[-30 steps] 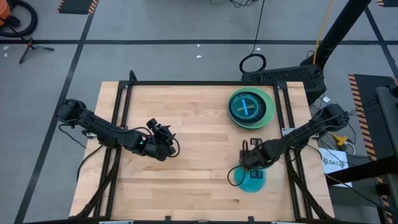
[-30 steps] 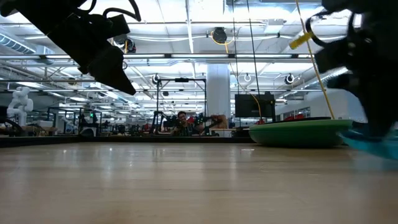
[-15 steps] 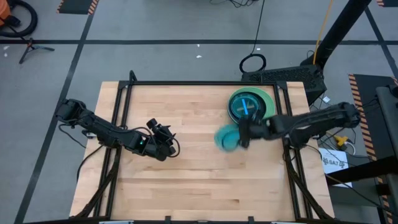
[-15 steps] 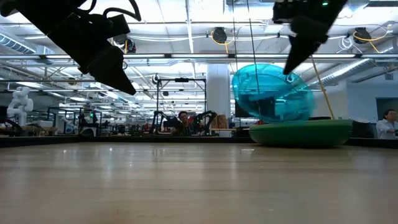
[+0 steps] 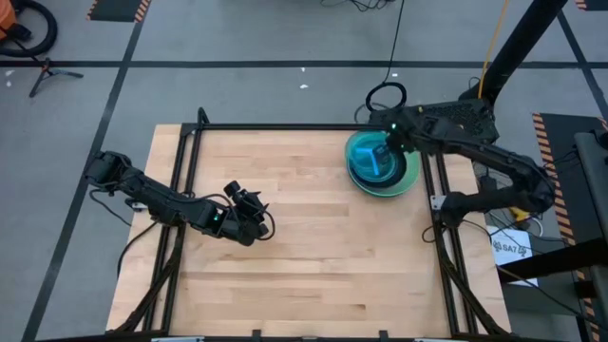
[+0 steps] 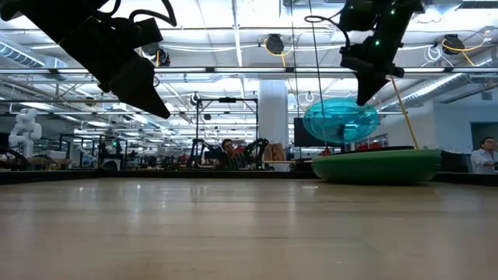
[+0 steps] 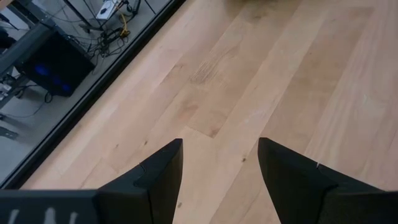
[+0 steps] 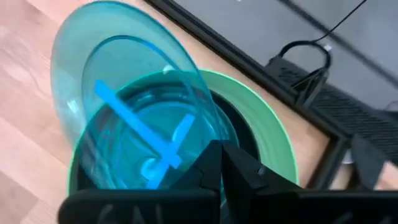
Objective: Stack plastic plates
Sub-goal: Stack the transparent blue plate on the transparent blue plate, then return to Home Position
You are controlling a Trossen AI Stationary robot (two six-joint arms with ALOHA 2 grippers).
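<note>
A stack of plates (image 5: 404,176) rests on the table's far right part: a mint green plate (image 8: 273,134) at the bottom, a dark plate above it, and a cyan-blue one with a blue strip on top. My right gripper (image 5: 389,142) hovers over this stack, shut on another translucent cyan-blue plate (image 6: 340,120). My left gripper (image 5: 260,223) hangs open above bare wood at the table's left middle, its fingers (image 7: 158,177) apart. No other plates show. My right gripper holds the cyan-blue plate by its rim (image 8: 200,144), pinched between the two fingers. The fingers (image 6: 367,87) come from above, pointing down. The plate hangs tilted below them, lifted clear just above the stack (image 6: 377,166).
The wooden table (image 5: 285,275) has a black frame rail (image 5: 435,204) along its right side, close to the stack. Cables and a black stand (image 5: 446,116) lie just beyond the far right corner. In the low view, people show far off in the room behind.
My right gripper has carried the cyan-blue plate from the table's near right part, where it lay low, up and toward the far edge until it hangs over the stack. The plate is lifted clear and tilted. The left arm has kept still.
</note>
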